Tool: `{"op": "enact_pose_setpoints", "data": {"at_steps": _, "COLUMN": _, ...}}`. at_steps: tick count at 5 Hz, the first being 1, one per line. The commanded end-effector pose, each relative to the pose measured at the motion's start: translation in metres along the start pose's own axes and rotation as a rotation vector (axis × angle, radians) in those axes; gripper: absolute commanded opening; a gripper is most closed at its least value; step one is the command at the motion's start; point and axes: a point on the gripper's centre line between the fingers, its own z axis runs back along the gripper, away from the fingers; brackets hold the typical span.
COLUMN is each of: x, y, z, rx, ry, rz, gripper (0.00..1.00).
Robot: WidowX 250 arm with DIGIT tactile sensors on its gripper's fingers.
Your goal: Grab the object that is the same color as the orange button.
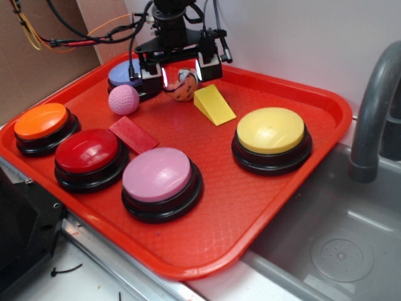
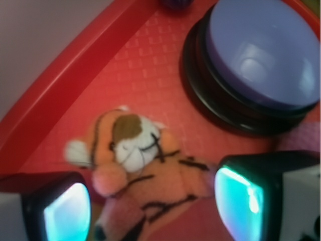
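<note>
Nearest my exterior camera sits the pink button [image 1: 161, 180], domed top on a black base, at the front of the red tray [image 1: 276, 216]. Going left to right from there: the orange button [image 1: 42, 127] is at the tray's far left edge, glossy orange dome on black. Just right of it and nearly touching, I see the red button [image 1: 89, 157]. Behind that, a flat red block [image 1: 133, 135] lies on the tray floor, and a pink dimpled ball [image 1: 124, 100] rests just past it. A blue-purple button [image 1: 128, 76] is at the back, partly hidden by my arm.

My gripper [image 1: 182, 72] is down at the back of the tray, fingers spread apart, one on each side of the orange tiger toy [image 1: 182, 85]. Wrist view shows the tiger [image 2: 143, 170] lying on the tray between the two lit pads [image 2: 66, 213], face up toward the lens, black stripes and white face patch clear. I see a gap between the right pad and the plush; the left side is too blurred to call contact. So the pincer reads as released, straddling the toy, not clamped. The blue-purple button [image 2: 261, 60] fills the upper right of the wrist view.

Right of the tiger, a yellow wedge block [image 1: 213, 104] sits close by. Further right is the yellow button [image 1: 271, 139]. Off-tray at far right, a grey faucet [image 1: 376, 106] stands over a sink [image 1: 332, 244].
</note>
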Motion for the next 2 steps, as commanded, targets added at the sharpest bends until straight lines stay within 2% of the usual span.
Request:
{"op": "enact_pose_setpoints", "data": {"at_steps": 1, "x": 0.0197, "y": -0.0041, "z": -0.0111, "rx": 0.007, "ry": -0.030, "rz": 0.016, "gripper": 1.00}}
{"op": "enact_pose_setpoints", "data": {"at_steps": 2, "x": 0.0247, "y": -0.0074, "z": -0.0151, "rx": -0.022, "ry": -0.020, "rz": -0.002, "gripper": 0.15}}
